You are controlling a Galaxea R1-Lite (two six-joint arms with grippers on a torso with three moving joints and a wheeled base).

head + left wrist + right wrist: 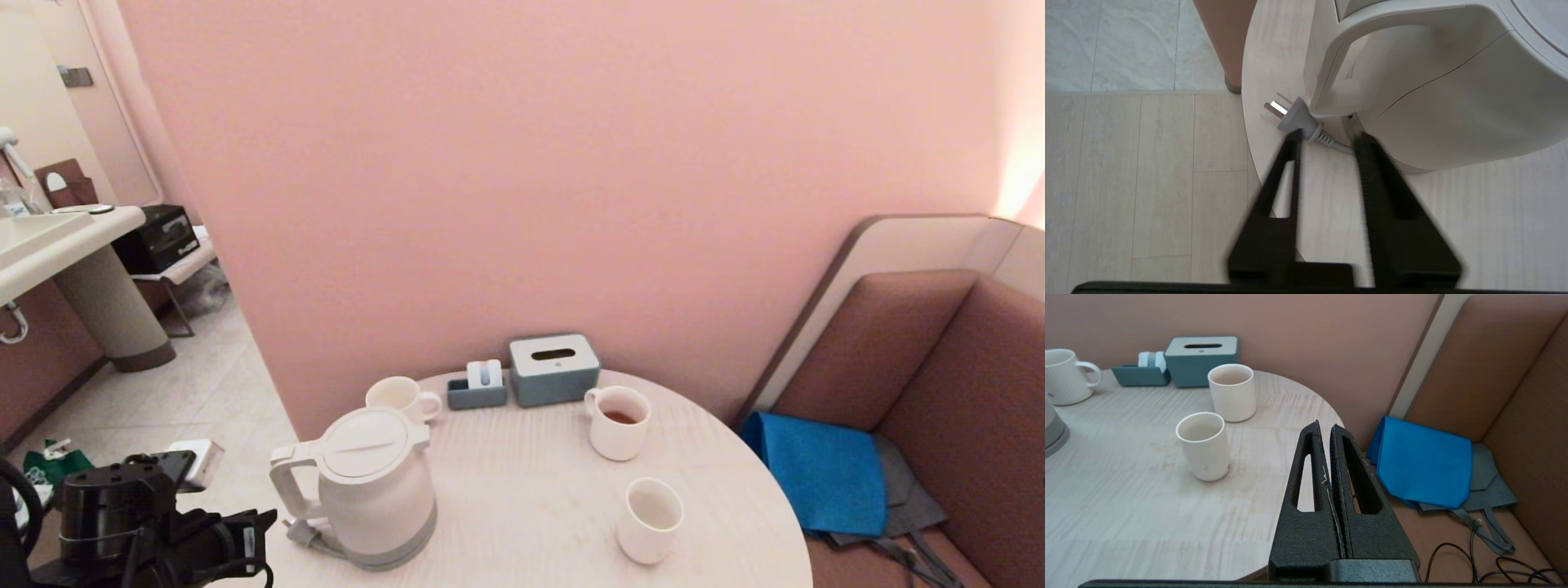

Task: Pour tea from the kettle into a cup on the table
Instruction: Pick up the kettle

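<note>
The white kettle (371, 490) stands near the left edge of the round pale table (522, 490), its loop handle (1339, 73) facing my left arm (147, 527). My left gripper (1329, 139) is open and empty, its tips just short of the handle's lower end, above the grey plug (1294, 116) and cord. The small white cup (649, 518) stands to the kettle's right, near the front edge, and its inside looks pale. Reddish-brown tea (622, 416) shows in a handled mug (618, 437) behind it. My right gripper (1326, 426) is shut and empty by the table's right edge.
Another handled mug (400, 398), a small grey tray (477, 394) and a grey tissue box (553, 369) stand at the back by the pink wall. A brown bench with a blue cloth (820, 469) is on the right. Floor lies left of the table.
</note>
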